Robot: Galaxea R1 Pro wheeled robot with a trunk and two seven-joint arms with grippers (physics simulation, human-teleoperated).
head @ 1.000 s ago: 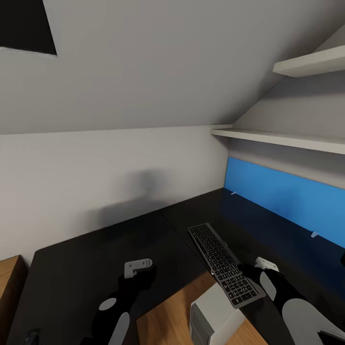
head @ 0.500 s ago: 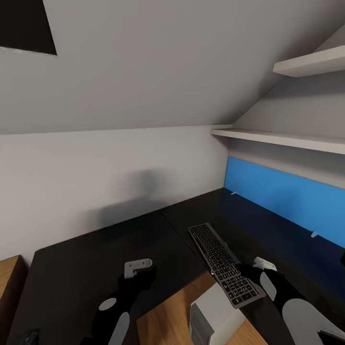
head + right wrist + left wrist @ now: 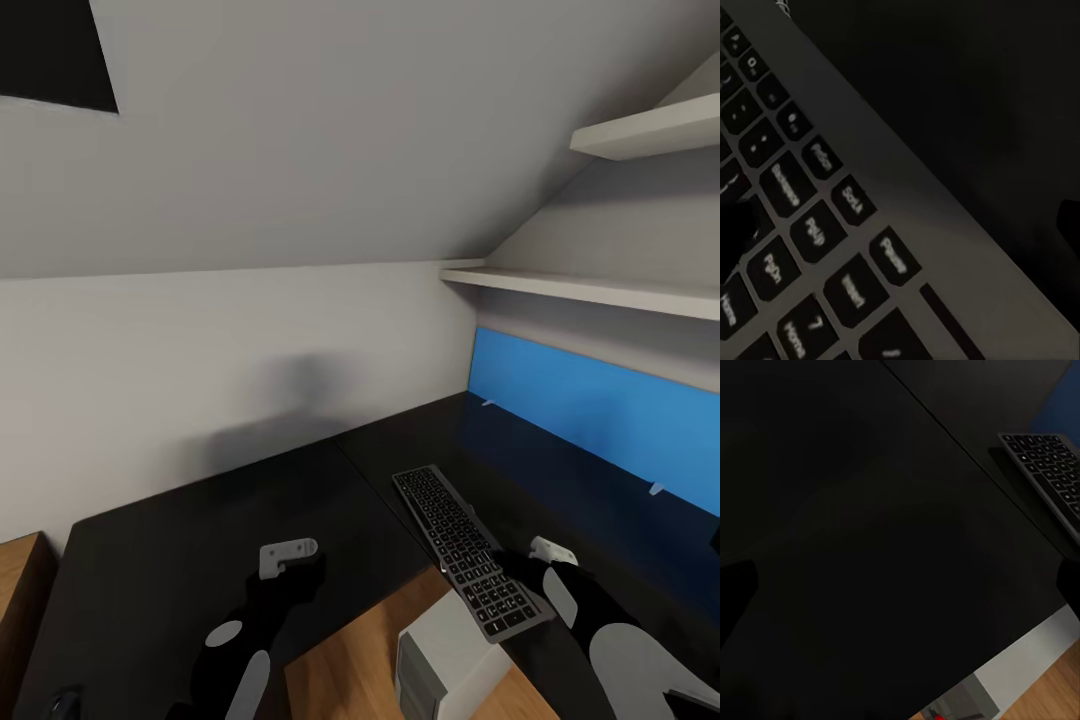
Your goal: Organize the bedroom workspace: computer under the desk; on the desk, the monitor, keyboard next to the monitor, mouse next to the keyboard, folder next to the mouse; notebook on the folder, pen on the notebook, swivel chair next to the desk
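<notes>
1. Two arms hover over the black tabletop (image 3: 180,540); jaw states cannot be told.
2. Keyboard (image 3: 465,548) lies on the tabletop, near end overhanging the computer (image 3: 445,655).
3. Right gripper (image 3: 520,572) should push it gently inward.

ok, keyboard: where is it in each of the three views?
Head: keyboard lies lower centre-right on the desk, by the right gripper.
Left wrist: keys at the upper right edge.
Right wrist: close-up keys and silvery edge.
Shared landmark: the black desk top.

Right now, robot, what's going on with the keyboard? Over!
Right gripper at the keyboard's near end, grip unclear. Left gripper hovers over the desk. Computer underneath. Nothing blocking.
</notes>
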